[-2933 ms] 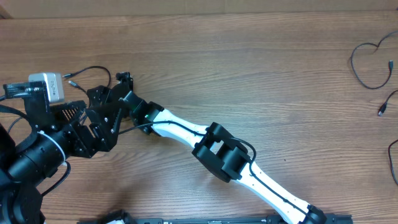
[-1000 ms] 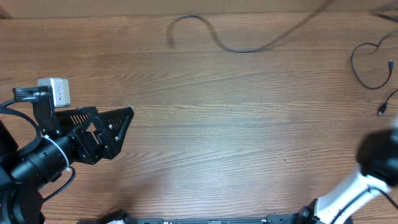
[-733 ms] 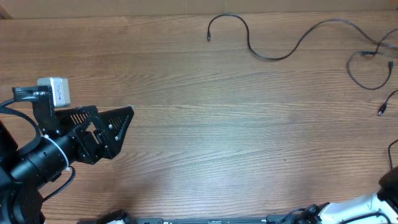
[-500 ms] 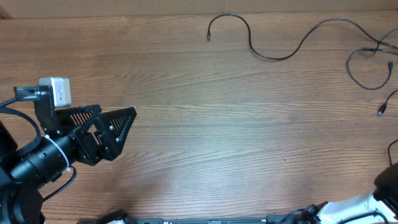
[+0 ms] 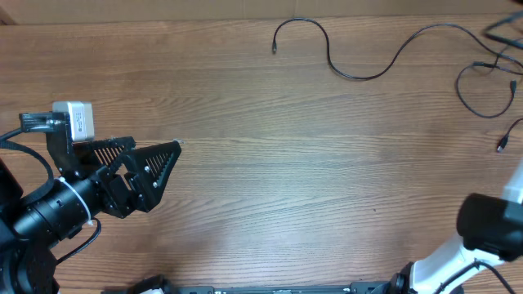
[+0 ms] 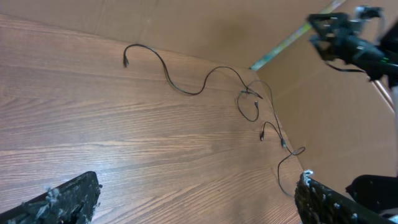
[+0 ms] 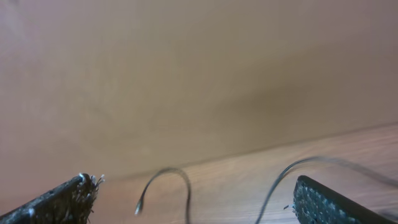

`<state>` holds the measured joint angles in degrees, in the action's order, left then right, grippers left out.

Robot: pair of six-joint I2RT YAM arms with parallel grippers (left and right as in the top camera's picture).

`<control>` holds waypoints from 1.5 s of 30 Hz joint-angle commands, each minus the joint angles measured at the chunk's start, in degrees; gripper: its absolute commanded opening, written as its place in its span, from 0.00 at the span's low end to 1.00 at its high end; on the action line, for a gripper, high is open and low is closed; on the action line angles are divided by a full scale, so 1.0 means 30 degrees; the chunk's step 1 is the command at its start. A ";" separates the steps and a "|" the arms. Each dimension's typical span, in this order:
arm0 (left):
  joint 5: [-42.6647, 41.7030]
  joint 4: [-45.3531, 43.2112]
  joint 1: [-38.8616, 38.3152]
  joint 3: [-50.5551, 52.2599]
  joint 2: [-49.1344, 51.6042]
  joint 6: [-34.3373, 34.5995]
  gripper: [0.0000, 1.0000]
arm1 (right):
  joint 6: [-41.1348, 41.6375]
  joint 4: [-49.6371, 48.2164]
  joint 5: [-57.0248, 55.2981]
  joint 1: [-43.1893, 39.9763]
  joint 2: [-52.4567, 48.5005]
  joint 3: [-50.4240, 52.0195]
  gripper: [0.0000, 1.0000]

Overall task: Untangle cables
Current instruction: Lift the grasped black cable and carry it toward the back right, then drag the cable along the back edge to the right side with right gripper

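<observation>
Wood-grain table (image 5: 286, 180) fills the overhead view, with a brown cardboard wall (image 6: 186, 22) along its far edge. The cables (image 5: 462, 91) lie on the far right part of the table. One long cable (image 5: 359, 77) lies spread out on its own. Its small plug end (image 5: 274, 50) sits near the middle of the far edge, and its line waves rightward to meet a looped cord near the right corner. More thin cords lie along the right edge, one ending in a small plug (image 5: 500, 147).

The left gripper (image 6: 199, 179) hovers over the near left part of the table, well apart from every cable, its fingers spread wide with nothing between them. The right gripper (image 7: 194, 182) is raised near the far right corner, facing the cardboard wall. Its fingers are likewise wide apart and empty, and two blurred cable stretches show beyond it.
</observation>
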<state>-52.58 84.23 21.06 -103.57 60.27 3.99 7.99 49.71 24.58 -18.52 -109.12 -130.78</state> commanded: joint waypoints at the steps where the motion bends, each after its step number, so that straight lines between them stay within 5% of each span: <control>1: -0.0430 -0.0080 0.0080 -0.0299 -0.0007 -0.0474 1.00 | -0.0175 0.0328 -0.1144 0.1209 -0.1304 0.0663 1.00; 6: -0.0423 -0.0007 0.0080 -0.0299 -0.0007 -0.0474 1.00 | -0.0204 0.1705 -0.0051 0.2856 -0.3104 0.0758 1.00; 8: -0.0423 -0.0015 0.0080 -0.0299 -0.0007 -0.0466 1.00 | -0.0189 0.1705 -0.0372 0.3242 -0.3810 0.0758 0.83; 10: -0.0415 -0.0036 0.0080 -0.0299 0.0000 -0.0466 1.00 | 0.0342 0.1683 -0.0721 0.3534 -0.4473 0.0758 0.77; 11: -0.0415 -0.0073 0.0080 -0.0299 0.0000 -0.0466 1.00 | 0.1341 0.1676 -0.0954 0.3679 -0.4830 0.0758 0.78; 13: -0.0415 -0.0102 0.0080 -0.0299 0.0000 -0.0466 1.00 | 0.3155 0.1617 -0.1246 0.3934 -0.5486 0.0758 1.00; 24: -0.0415 -0.0109 0.0080 -0.0277 0.0007 -0.0408 1.00 | 1.7187 0.2186 -0.4138 0.5566 -0.8225 0.0765 0.92; 29: -0.0277 -0.0160 0.0080 -0.0277 0.0029 -0.0415 1.00 | 1.7879 0.1661 -0.5989 0.7162 -0.8677 0.0765 0.98; 37: -0.0284 -0.0138 0.0080 -0.0277 0.0044 -0.0408 1.00 | 2.5267 0.2747 -0.9340 0.9078 -0.9056 0.0765 0.98; 39: -0.0277 -0.0073 0.0080 -0.0277 0.0044 -0.0408 1.00 | 2.6316 0.2769 -0.9311 0.9122 -0.9216 0.0772 0.91; 45: 0.0000 -0.0022 0.0080 -0.0270 0.0051 -0.0437 1.00 | 2.6775 0.2907 -0.9333 0.9012 -1.0061 0.0772 0.90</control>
<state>-52.93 84.25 21.06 -103.57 60.27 3.97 85.08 58.15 -1.72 9.23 -137.14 -128.22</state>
